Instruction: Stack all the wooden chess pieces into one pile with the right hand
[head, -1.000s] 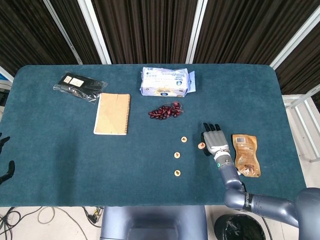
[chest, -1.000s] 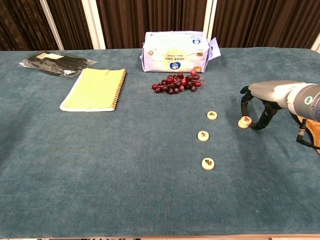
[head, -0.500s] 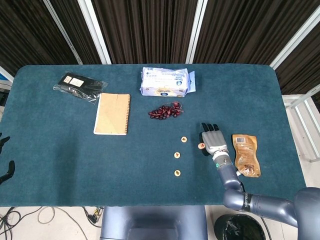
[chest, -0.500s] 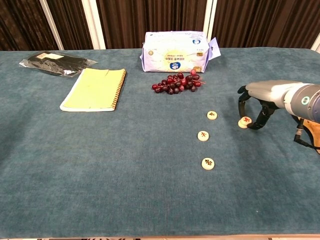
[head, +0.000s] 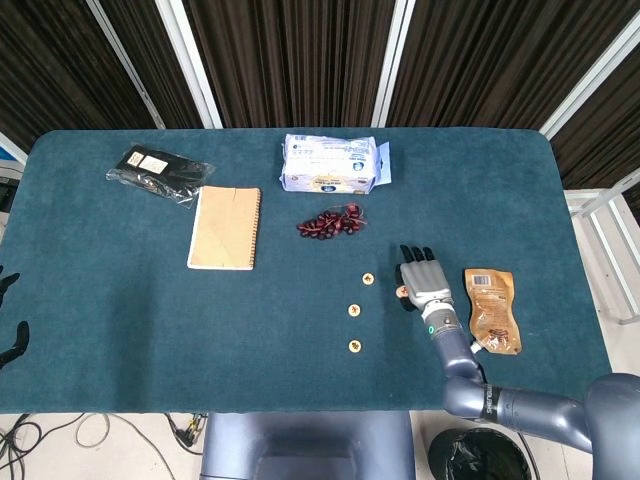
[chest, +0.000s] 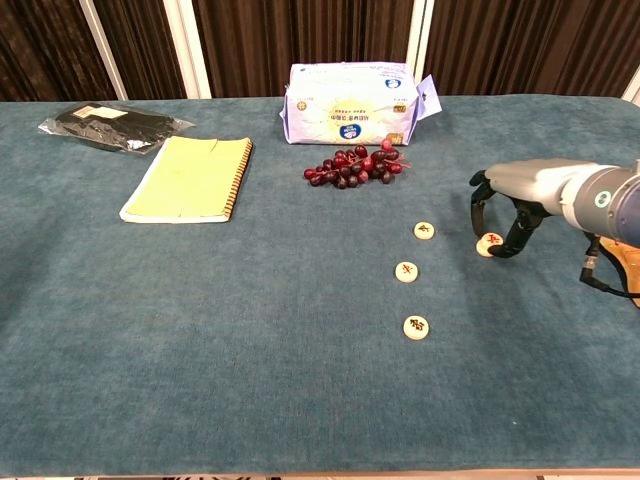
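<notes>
My right hand (head: 422, 280) (chest: 512, 198) arches over a round wooden chess piece (head: 401, 292) (chest: 489, 243) at the right of the table. The thumb and a finger pinch the piece, which sits tilted just at the cloth. Three more pieces lie flat in a slanting line to its left: a far one (head: 369, 279) (chest: 424, 231), a middle one (head: 353, 310) (chest: 406, 271) and a near one (head: 354, 346) (chest: 416, 326). Only the dark fingertips of my left hand (head: 12, 338) show, at the left edge of the head view, spread and holding nothing.
A brown snack pouch (head: 492, 309) lies just right of the right hand. A bunch of red grapes (chest: 352, 167) and a tissue pack (chest: 350, 103) sit behind the pieces. A spiral notebook (chest: 192, 177) and a black packet (chest: 104, 125) are at the far left.
The right hand has shifted slightly left and away from me over the piece. That piece and the other three have stayed in place.
</notes>
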